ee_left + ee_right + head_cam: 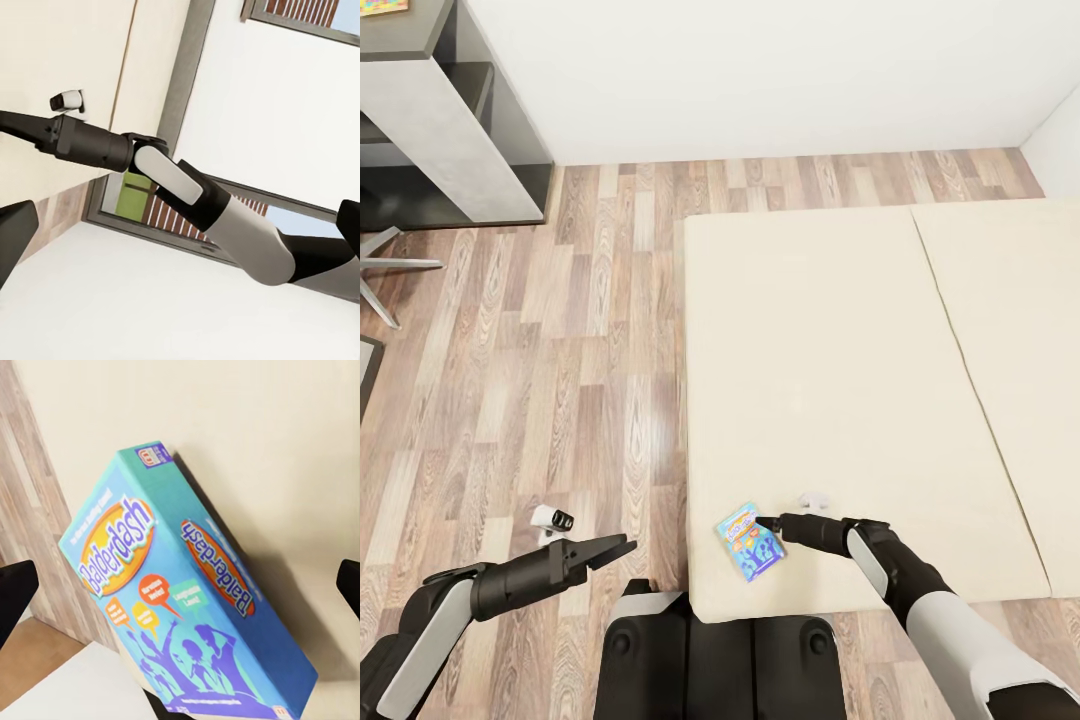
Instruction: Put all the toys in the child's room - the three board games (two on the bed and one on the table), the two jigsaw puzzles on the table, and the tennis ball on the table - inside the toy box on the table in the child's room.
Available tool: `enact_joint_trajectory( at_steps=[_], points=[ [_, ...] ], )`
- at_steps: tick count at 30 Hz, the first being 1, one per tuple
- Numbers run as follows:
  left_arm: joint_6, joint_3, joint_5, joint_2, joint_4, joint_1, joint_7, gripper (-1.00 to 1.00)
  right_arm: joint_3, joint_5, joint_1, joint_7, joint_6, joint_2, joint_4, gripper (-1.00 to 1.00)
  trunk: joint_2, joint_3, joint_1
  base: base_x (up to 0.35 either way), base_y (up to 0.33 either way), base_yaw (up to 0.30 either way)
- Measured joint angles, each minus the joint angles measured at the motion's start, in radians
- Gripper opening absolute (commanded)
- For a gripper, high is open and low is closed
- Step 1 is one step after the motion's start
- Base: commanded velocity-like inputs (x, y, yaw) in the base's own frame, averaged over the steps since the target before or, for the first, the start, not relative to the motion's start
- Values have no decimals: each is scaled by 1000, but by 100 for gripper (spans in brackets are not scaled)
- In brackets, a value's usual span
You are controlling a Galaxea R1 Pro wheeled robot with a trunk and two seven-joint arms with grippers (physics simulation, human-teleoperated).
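A small blue board game [750, 541] lies flat on the beige mattress of the bed [840, 350], near its front left corner. My right gripper [765, 524] is open at the box's right side, one fingertip at its edge. In the right wrist view the blue box [187, 600] sits between the wide-apart fingertips [15, 600]. My left gripper [618, 548] hovers open over the wood floor, left of the bed, holding nothing. The table [450, 120] stands at the far left with a colourful flat thing [382, 5] on its top. The toy box and tennis ball are out of view.
Chair legs [390, 265] stand by the table at the left edge. Wood-plank floor [560, 350] runs between the table and the bed. A white wall [760, 70] closes the far side. My base [710, 650] is against the bed's front edge.
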Motion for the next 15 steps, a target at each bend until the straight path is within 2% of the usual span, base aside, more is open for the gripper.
enact_joint_trajectory(
  at_steps=[15],
  points=[
    [-1,0,-2,0,0,0,1,100,-1,0,0,5,1,0,0,100,0,0,0,0,0,0]
  ],
)
